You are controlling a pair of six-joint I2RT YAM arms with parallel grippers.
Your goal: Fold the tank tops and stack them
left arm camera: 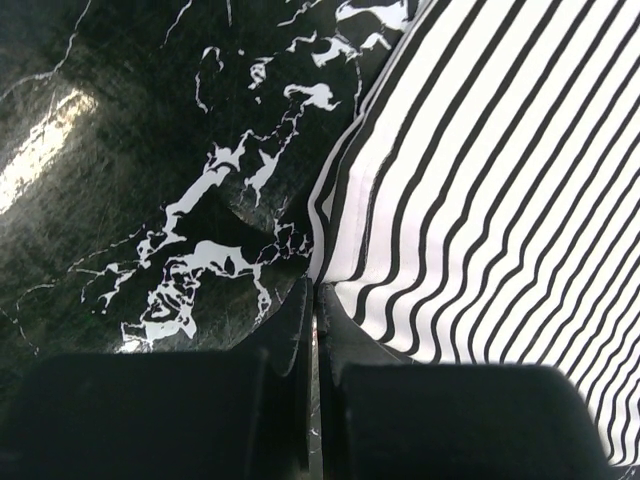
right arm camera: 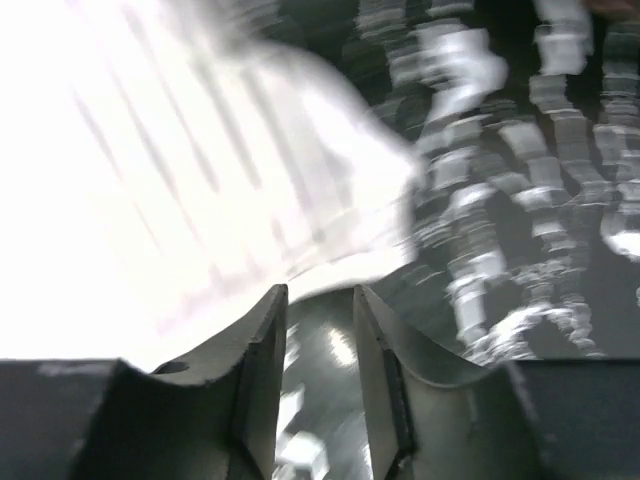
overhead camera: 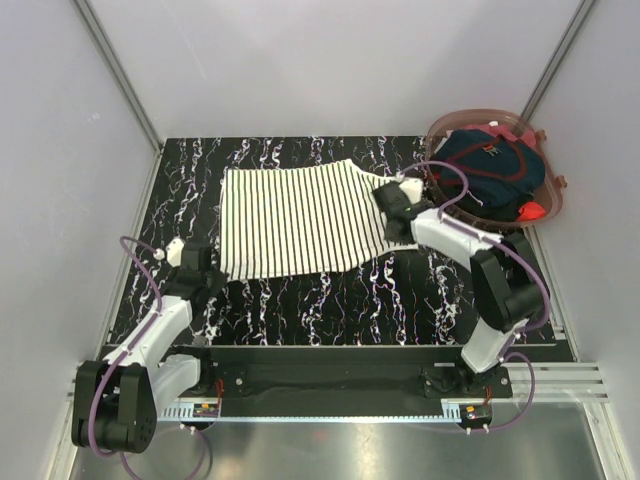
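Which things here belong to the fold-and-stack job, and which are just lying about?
Job: white cloth tank top with thin navy stripes; dark navy cloth tank top with red trim.
Lying about: translucent pink plastic basket holding the navy top; black marbled table.

1 tank top (overhead camera: 295, 220) lies on the table (overhead camera: 300, 300), the other (overhead camera: 490, 165) in a basket (overhead camera: 548, 195) far right.
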